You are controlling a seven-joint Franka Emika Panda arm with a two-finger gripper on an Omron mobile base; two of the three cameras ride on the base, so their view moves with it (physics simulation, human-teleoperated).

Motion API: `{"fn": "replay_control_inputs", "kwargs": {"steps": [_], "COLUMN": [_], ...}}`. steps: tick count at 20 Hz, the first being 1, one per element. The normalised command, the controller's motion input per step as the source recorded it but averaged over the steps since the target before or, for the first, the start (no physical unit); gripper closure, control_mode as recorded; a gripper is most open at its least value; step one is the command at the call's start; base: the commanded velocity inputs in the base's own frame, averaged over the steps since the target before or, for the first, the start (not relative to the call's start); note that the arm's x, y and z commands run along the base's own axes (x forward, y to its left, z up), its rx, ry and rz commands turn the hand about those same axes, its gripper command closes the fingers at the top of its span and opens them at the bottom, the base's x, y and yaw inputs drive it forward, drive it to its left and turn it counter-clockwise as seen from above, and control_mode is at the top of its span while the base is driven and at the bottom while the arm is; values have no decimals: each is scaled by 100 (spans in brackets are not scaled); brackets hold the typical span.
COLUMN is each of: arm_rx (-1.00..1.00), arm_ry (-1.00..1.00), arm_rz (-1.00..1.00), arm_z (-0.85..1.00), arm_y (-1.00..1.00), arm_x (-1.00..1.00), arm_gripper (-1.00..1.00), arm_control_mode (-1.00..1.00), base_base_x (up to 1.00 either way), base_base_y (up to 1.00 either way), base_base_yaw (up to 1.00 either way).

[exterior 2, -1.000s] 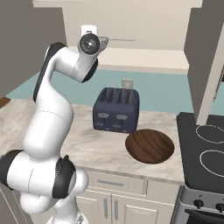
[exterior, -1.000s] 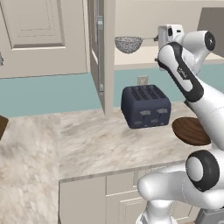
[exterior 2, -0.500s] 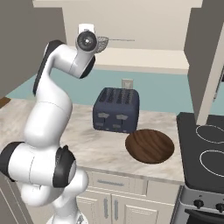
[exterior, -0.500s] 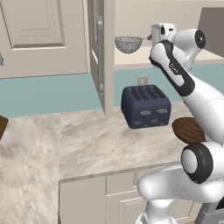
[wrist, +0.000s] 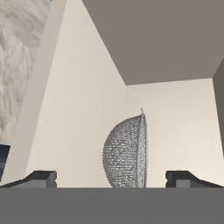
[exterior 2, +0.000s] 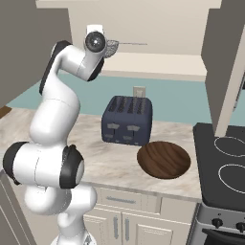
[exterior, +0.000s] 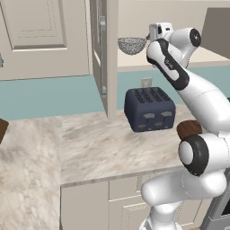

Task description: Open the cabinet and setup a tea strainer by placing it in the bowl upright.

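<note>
Silver-grey mesh of the tea strainer is seen straight ahead of the gripper, between its widely spread fingertips, not yet pinched. It sits on the shelf of the opened cabinet, with its thin handle pointing to the right. Well below, the wooden bowl waits on the marbled surface, beside the toaster.

No legible text, label, brand or number anywhere.
</note>
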Motion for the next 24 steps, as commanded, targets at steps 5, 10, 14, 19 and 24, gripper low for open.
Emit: {"fn": "replay_control_inputs", "kwargs": {"steps": [5, 10, 14, 19, 24], "arm_rx": [0, 0, 0, 0, 0], "arm_ry": [0, 4, 4, 0, 0], "arm_rz": [0, 0, 0, 0, 0], "arm_z": [0, -1, -4, -2, -7], "arm_y": [5, 1, 0, 1, 3], "arm_x": [34, 25, 17, 28, 30], "arm_gripper": [-100, -100, -100, -100, -100], "arm_control_mode": [-100, -100, -100, -100, -100], "base_base_x": [0, 0, 0, 0, 0], "base_base_y": [0, 0, 0, 0, 0], "base_base_yaw": [0, 0, 0, 0, 0]}}
